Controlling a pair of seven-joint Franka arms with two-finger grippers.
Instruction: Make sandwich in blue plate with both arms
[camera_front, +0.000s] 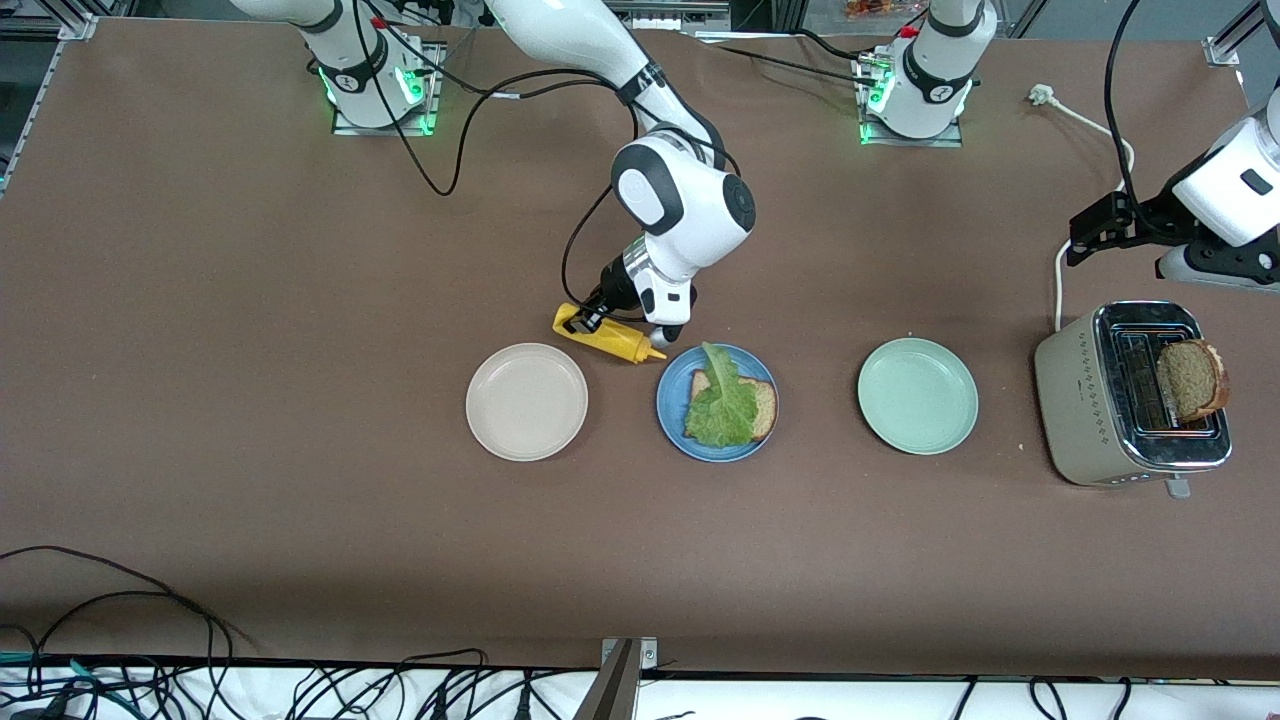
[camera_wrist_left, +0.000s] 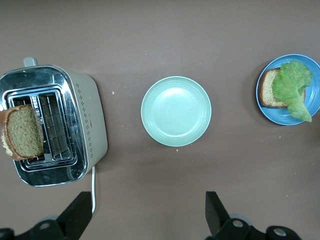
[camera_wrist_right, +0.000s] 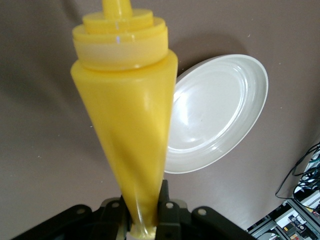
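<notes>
Nearest me sits the blue plate (camera_front: 672, 425) with one bread slice (camera_front: 762, 404) under the lettuce (camera_front: 722, 402). At its ten o'clock my right gripper (camera_front: 590, 320) clamps the yellow bottle (camera_front: 612, 338), tipped nozzle-first — it could squirt short onto the table. The left gripper (camera_wrist_left: 145, 212) hangs wide open, empty, near the toaster (camera_front: 1080, 400) and the second slice (camera_front: 1190, 378).

White arms (camera_front: 690, 215), black joints, trailing cables

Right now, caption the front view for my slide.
Right gripper holds the yellow squeeze bottle beside the blue plate of bread and lettuce; left gripper waits open above the toaster.
</notes>
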